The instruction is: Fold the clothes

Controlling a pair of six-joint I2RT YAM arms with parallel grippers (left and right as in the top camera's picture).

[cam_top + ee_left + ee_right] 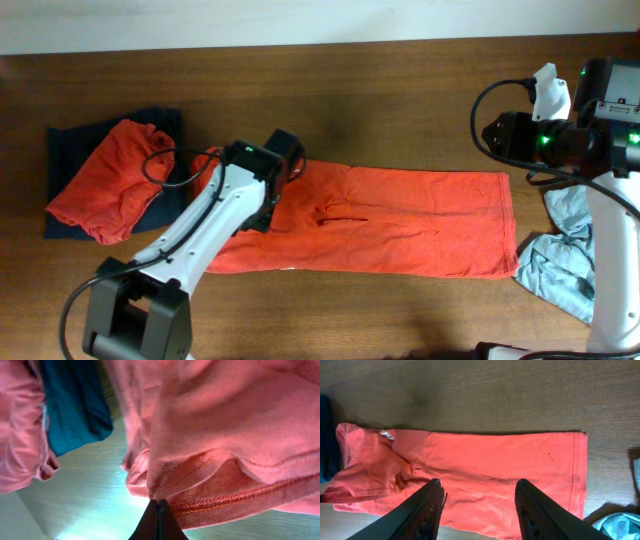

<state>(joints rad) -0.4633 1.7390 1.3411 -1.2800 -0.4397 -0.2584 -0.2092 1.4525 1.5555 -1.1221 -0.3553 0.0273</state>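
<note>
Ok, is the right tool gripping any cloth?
No, the right tool stands open, nothing between its fingers, the red-orange T-shirt lying flat beyond it.

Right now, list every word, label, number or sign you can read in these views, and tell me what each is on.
No text can be read in any view.
The red-orange shirt shows no print on the side facing up.
Its small white neck tag is too small to read.
</note>
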